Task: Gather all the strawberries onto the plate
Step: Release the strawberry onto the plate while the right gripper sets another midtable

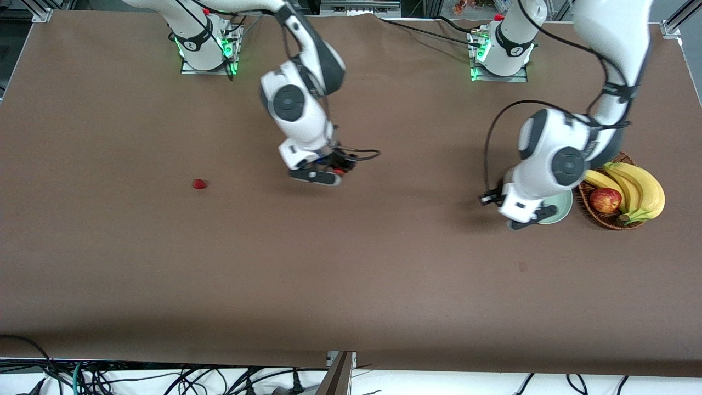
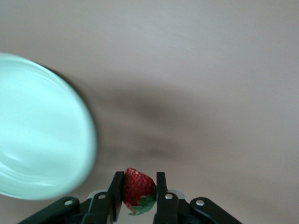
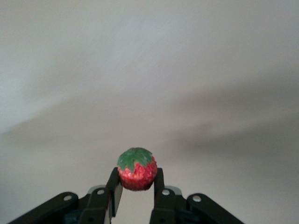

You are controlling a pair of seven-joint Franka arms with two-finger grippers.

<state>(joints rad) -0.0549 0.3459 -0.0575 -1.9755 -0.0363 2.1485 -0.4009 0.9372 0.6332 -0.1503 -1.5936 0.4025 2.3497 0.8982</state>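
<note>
A small red strawberry point(image 2: 138, 188) with a green cap is pinched between the black fingers of my left gripper point(image 2: 138, 179), which is shut on it. That gripper point(image 1: 524, 221) hangs beside the pale mint-green plate point(image 1: 562, 210), whose rim point(image 2: 88, 140) shows close by in the left wrist view. My right gripper point(image 3: 136, 175) is shut on a second strawberry point(image 3: 136, 169), cap up. It point(image 1: 328, 173) hangs over the bare middle of the table. A third strawberry point(image 1: 199, 184) lies on the table toward the right arm's end.
A brown wicker basket point(image 1: 589, 204) with bananas point(image 1: 639, 189) and a red apple point(image 1: 605, 200) stands right beside the plate at the left arm's end. The left arm's wrist covers much of the plate in the front view. The tabletop is brown.
</note>
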